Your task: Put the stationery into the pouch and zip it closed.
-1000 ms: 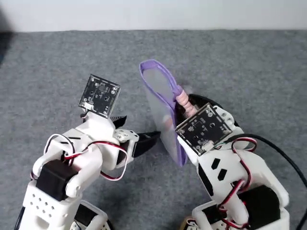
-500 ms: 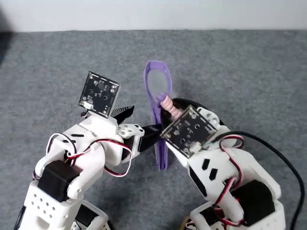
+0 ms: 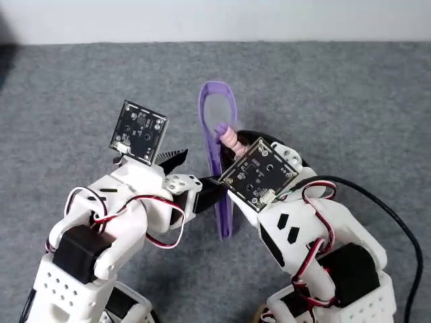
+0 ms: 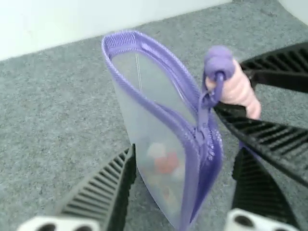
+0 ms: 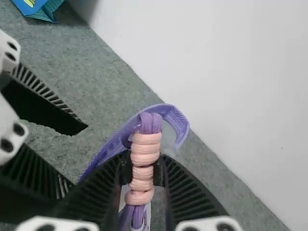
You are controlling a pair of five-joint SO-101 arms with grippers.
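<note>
The pouch (image 3: 219, 114) is translucent with a purple zipper and stands on edge between the two arms. Through its wall (image 4: 154, 120) I see small red and white stationery (image 4: 163, 163) at the bottom. A pink coiled zipper pull (image 3: 229, 138) sticks up partway along the zipper. My right gripper (image 5: 142, 178) is shut on this pull (image 5: 143, 159), above the pouch's rim (image 5: 163, 113). My left gripper (image 4: 185, 192) is open, with a finger on either side of the pouch's near end. In the high view the left gripper (image 3: 201, 171) reaches the pouch from the left.
Grey carpet (image 3: 337, 94) covers the table, with a white wall along its far edge. A black cable (image 3: 397, 229) trails off the right arm. A blue object (image 5: 36, 7) lies far off by the wall.
The right gripper has carried the zipper pull leftward. The pouch has swung from lying slanted to standing on edge. The left gripper has stayed open at its near end.
</note>
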